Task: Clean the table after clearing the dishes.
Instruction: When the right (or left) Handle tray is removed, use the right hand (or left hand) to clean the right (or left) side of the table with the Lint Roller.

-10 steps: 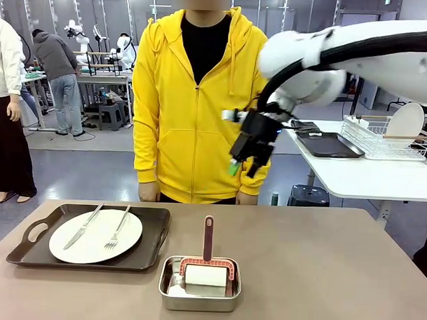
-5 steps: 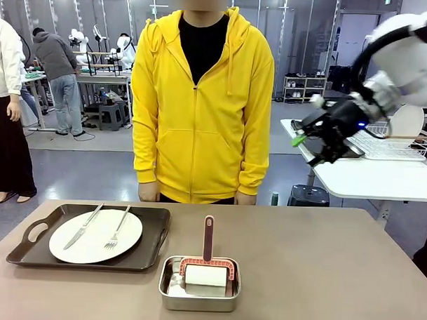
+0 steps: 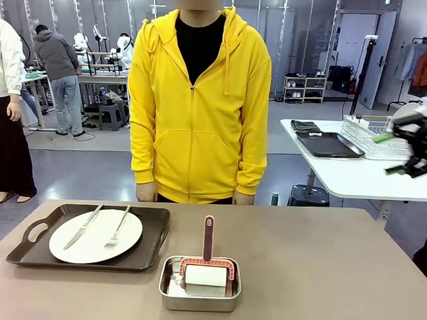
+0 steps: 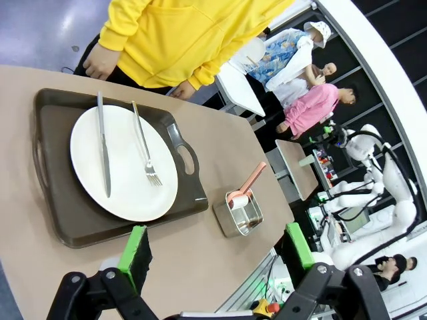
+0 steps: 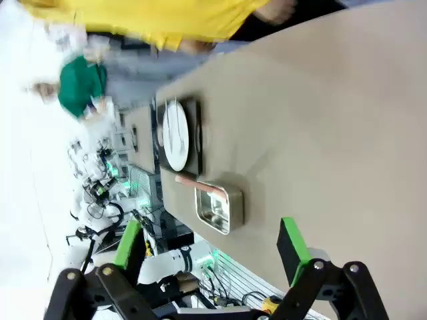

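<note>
Plate tray left of tin; left arm is nearer.
White plate with knife and fork lies on brown tray, just left of steel tin, long axis along the counter edge. Left end effector is held back from the tray, spread wide, empty. Right end effector is well right of the tin, spread, empty.

I stand in an open lab hall: a person at cluttered workbenches in the upper left, glass partitions along the back, a white side table with a dish rack at right.
</note>
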`<state>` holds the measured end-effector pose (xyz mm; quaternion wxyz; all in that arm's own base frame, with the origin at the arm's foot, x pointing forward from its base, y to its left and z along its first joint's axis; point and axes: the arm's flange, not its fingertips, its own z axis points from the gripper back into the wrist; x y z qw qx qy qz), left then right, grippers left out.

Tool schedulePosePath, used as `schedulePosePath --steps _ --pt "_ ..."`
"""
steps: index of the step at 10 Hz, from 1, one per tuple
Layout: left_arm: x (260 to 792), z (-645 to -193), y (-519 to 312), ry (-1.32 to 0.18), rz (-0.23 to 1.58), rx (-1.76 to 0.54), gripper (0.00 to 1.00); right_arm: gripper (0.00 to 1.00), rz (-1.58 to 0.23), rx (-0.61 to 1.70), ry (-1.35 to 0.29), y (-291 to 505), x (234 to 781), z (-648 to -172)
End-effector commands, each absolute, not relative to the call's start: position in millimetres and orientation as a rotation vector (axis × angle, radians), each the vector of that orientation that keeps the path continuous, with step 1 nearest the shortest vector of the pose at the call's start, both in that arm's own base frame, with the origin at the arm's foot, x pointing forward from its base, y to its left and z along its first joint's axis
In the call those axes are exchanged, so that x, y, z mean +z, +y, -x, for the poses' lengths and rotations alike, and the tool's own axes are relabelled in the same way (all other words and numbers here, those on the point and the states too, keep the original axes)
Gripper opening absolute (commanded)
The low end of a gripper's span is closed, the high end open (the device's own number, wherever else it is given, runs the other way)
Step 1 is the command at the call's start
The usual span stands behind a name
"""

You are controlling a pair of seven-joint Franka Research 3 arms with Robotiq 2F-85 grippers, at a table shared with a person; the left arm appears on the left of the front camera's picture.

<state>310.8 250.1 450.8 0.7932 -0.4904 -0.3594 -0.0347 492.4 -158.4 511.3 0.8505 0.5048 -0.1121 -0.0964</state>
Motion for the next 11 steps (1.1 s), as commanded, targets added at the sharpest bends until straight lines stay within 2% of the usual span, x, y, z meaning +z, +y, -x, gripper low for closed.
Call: schedulePosePath --steps 1,3,4,11 --pt "452.3 -308.5 251.5 -0.787 1.065 -0.081 1.0 1.0 -1.105 -0.236 -0.255 -164.8 481.4 -454.4" --pt "452.3 -308.5 251.5 -0.787 1.065 -0.081 1.0 1.0 -1.08 -0.418 -0.273 -177.8 454.2 -444.2" --pt "452.3 -308.5 251.5 -0.787 1.065 -0.081 1.0 1.0 -1.096 -0.292 -0.236 -189.7 470.7 -454.1" --pt "452.3 -308.5 251.5 -0.787 1.065 -0.081 1.0 1.0 -1.096 -0.292 -0.236 -189.7 470.7 -454.1"
